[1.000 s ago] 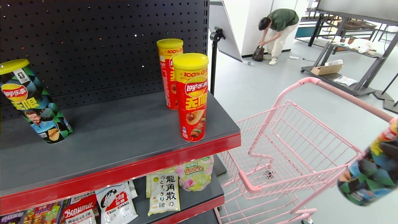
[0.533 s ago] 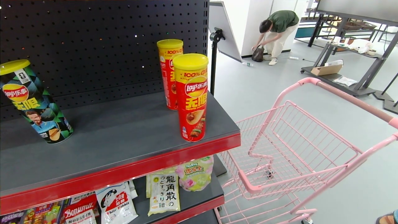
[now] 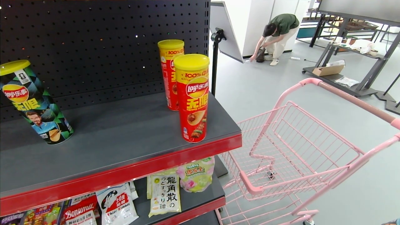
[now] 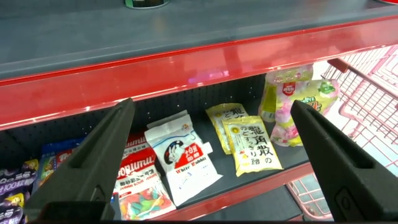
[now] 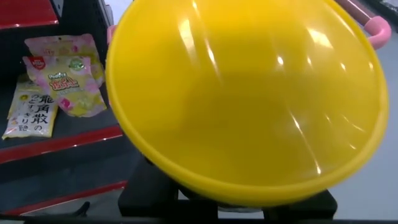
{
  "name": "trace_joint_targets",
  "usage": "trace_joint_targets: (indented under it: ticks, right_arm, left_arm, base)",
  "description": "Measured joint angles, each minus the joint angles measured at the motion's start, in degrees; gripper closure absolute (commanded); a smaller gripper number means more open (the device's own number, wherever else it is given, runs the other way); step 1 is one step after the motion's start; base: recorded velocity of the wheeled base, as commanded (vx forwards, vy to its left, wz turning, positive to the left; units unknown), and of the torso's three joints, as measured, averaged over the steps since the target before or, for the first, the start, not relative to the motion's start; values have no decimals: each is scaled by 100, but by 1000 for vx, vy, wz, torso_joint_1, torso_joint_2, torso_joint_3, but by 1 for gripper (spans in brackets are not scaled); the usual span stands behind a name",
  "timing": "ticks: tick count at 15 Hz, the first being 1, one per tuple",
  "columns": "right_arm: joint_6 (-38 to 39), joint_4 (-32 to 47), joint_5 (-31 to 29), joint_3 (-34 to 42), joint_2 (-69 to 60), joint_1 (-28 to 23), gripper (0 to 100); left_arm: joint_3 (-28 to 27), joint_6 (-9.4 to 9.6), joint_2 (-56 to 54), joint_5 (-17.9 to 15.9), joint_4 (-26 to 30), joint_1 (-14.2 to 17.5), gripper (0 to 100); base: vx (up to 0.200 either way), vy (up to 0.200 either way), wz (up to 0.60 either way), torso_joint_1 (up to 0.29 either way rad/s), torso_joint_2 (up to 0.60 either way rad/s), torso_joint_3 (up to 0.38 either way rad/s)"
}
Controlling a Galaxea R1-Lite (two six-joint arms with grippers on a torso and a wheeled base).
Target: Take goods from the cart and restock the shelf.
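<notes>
Evidently the step in hand is the carry from cart to shelf: the right gripper [image 5: 155,196] has a carried can [image 5: 249,93] right before its wrist camera, yellow lid toward the lens. Its fingers are hidden behind that lid, but the can hangs off any support, so I judge it clamped. The left gripper [image 4: 211,104] has its fingers wide apart on nothing, facing the lower tier. To do this well, bring the can up over the red lip [image 3: 156,162] of the shelf [image 3: 118,131] and keep it upright. Aim for the bare grey stretch in the middle of the head view, and approach wide of the front red can [image 3: 192,100] at centre frame, which stands near the edge and would likely topple if nudged. Set the base flat and let go only once it stands. By count, three cans stand on the upper tier. One is a green-black can [image 3: 37,106] at the left edge of the frame; the other two are red, the rear red can [image 3: 167,56] just behind the front one. With the carried one that makes four. One pink cart [image 3: 307,82] fills the right half. The lower tier holds two overlapping yellowish bags [image 3: 164,195], two pale pink-green bags [image 3: 195,175], two overlapping white bags [image 3: 117,203] and two overlapping red bags [image 3: 78,212]. Darker packets lie at the lower left; I cannot count them.
</notes>
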Motion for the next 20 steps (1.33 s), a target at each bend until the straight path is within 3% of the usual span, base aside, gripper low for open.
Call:
trace_joint_targets:
  ticks: [14,20]
  right_arm:
    - [-200,-60,35,5,116,16,100]
    - [-222,-57,17,124,91,0,100]
  left_arm:
    - [0,0,0,2,0,-2,0]
    - [0,0,0,2,0,0,0]
  base:
    - [0,0,0,141,-349,-202]
    - [0,0,600,7,-7,-2]
